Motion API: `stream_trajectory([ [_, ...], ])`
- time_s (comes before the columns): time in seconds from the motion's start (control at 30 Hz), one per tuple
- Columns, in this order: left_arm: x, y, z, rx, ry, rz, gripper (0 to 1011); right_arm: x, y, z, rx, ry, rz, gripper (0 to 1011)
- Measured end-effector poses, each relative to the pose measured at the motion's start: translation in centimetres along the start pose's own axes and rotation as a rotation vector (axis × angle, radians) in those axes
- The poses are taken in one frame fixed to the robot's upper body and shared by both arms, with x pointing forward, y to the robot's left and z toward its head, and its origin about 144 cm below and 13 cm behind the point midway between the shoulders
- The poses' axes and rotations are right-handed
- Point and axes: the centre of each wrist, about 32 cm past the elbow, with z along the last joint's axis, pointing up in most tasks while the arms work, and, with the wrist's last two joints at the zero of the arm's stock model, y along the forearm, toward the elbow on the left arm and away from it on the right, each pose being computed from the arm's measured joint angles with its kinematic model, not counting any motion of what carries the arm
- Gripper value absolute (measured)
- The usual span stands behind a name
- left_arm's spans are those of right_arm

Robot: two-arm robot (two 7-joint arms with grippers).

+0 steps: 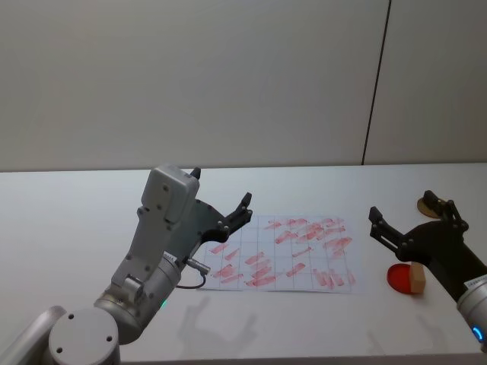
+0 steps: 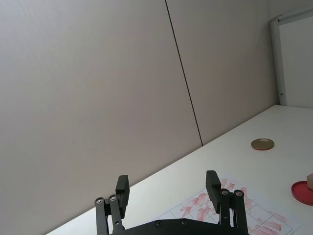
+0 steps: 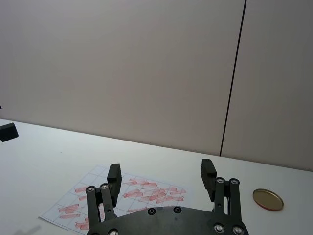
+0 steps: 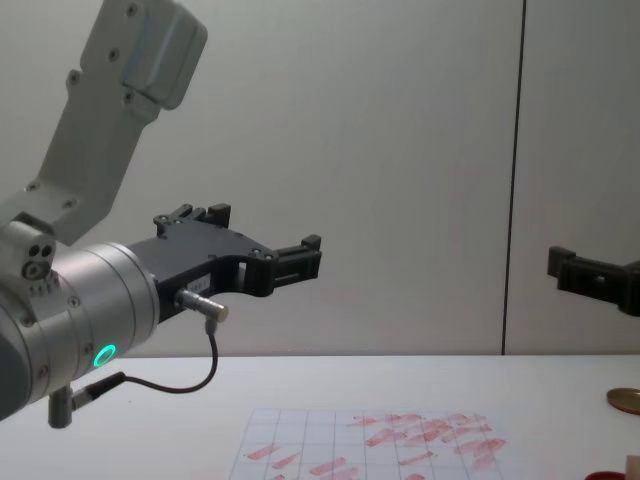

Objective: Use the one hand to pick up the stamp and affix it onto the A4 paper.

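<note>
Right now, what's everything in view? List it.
table: 1, white, under everything
paper: 1, white with grid and red marks, mid-table
pad: 1, red, round, right of the paper
stamp: 1, tan, on the pad's right side
disc: 1, gold, beyond the pad, far right
wall: 1, grey panels with a dark seam, behind the table
left tool: 1, black, open, raised left of the paper
right tool: 1, black, open, raised near the pad and disc

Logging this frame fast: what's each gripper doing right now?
Left gripper: open, fingers apart, holding nothing.
Right gripper: open, fingers apart, holding nothing.
</note>
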Motion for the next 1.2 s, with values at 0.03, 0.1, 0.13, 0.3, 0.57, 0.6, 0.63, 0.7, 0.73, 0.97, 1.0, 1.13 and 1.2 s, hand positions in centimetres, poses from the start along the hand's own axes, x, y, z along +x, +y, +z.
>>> stream_trajectory([
  [0.03,0.00,0.00,0.00,0.000,0.000,0.000,993,0.00,0.00,0.00,0.000,0.000,0.000,1000],
  [0.1,0.00,0.00,0.00,0.000,0.000,0.000,993,0.00,0.00,0.00,0.000,0.000,0.000,1001],
  [0.13,0.00,0.00,0.00,0.000,0.000,0.000,993,0.00,0.00,0.00,0.000,0.000,0.000,1000],
  [0.3,0.00,0.00,0.00,0.000,0.000,0.000,993,0.00,0.00,0.00,0.000,0.000,0.000,1001],
  [0.57,0.00,0.00,0.00,0.000,0.000,0.000,993,0.00,0.00,0.00,0.000,0.000,0.000,1001],
  [0.6,0.00,0.00,0.00,0.000,0.000,0.000,993,0.00,0.00,0.00,0.000,0.000,0.000,1001],
  [0.63,0.00,0.00,0.00,0.000,0.000,0.000,993,0.00,0.00,0.00,0.000,0.000,0.000,1001],
  [0.7,0.00,0.00,0.00,0.000,0.000,0.000,993,0.00,0.00,0.00,0.000,0.000,0.000,1001],
  [0.73,0.00,0.00,0.00,0.000,0.000,0.000,993,0.00,0.00,0.00,0.000,0.000,0.000,1001],
  [0.97,0.00,0.00,0.00,0.000,0.000,0.000,993,0.00,0.00,0.00,0.000,0.000,0.000,1001],
  [1.0,0.00,0.00,0.00,0.000,0.000,0.000,993,0.00,0.00,0.00,0.000,0.000,0.000,1001],
  [1.13,0.00,0.00,0.00,0.000,0.000,0.000,993,0.00,0.00,0.00,0.000,0.000,0.000,1001],
  [1.2,0.00,0.00,0.00,0.000,0.000,0.000,993,0.00,0.00,0.00,0.000,0.000,0.000,1001],
])
